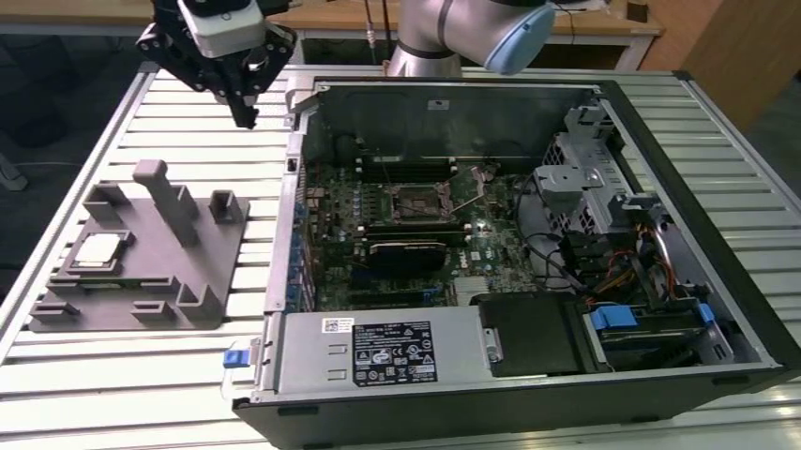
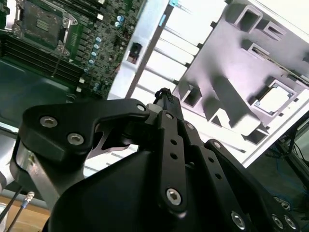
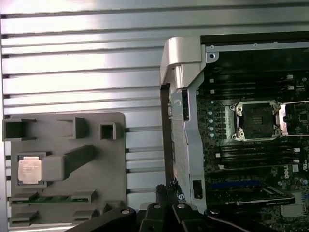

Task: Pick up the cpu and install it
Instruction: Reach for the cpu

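Note:
The cpu (image 1: 98, 250), a small silver square chip, lies flat in a pocket of the grey fixture (image 1: 188, 272) at the exterior view's left. It also appears in both wrist views as the cpu (image 2: 275, 99) (image 3: 30, 170). My gripper (image 1: 246, 118) hangs high above the slatted table, beyond the fixture and beside the open computer case's corner. Its black fingers (image 2: 166, 104) meet at the tips with nothing between them; the gripper (image 3: 167, 187) points down over the gap between fixture and case. The empty black socket frame (image 1: 417, 202) (image 3: 256, 121) sits mid-motherboard.
The open computer case (image 1: 701, 187) takes up the exterior view's middle and right, with drive cages, cables and a power supply (image 1: 388, 352) inside. The fixture has a tall upright post (image 1: 169, 197) and a single memory stick (image 3: 53, 198) in its slots. Slatted table (image 1: 188, 131) lies under the gripper.

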